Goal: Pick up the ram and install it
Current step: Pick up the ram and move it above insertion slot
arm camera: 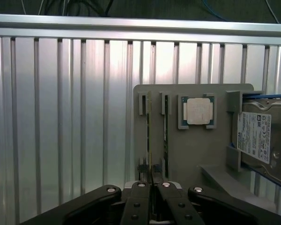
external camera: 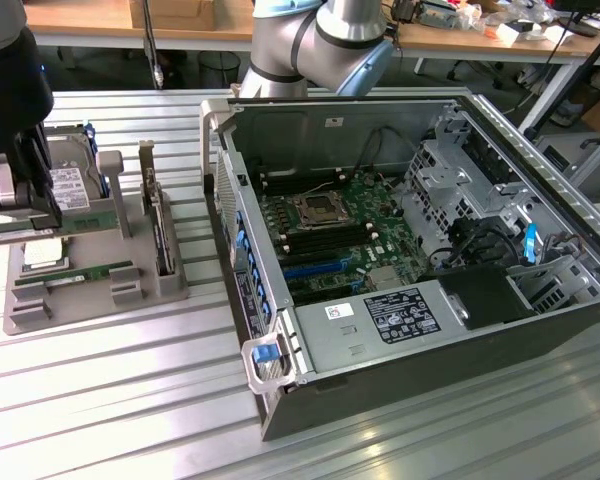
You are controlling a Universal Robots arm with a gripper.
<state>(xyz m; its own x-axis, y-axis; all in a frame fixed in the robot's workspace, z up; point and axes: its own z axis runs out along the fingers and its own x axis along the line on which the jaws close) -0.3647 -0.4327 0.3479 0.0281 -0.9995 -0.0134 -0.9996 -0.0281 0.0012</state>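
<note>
Far over on the exterior view's left, my claw [external camera: 20, 218] hangs above the gray tray [external camera: 25, 315]. Its two fingers are pinched together on the top edge of the ram [external camera: 25, 235], the long thin green stick with a white sticker. The ram is well up, clear of its slot. Nearer the camera a silver chip [external camera: 40, 262] lies flat, and nearer again a second green stick [external camera: 75, 272] lies in the tray. Behind the claw a hard drive [external camera: 72, 185] lies flat. Next comes a wider card [external camera: 160, 235], standing up at the tray's edge. Toward the exterior view's right, the big computer box [external camera: 540, 160] lies open on the metal table [external camera: 110, 400]. Down inside it I see the green board [external camera: 325, 225]. The ram is well apart from that box.
</note>
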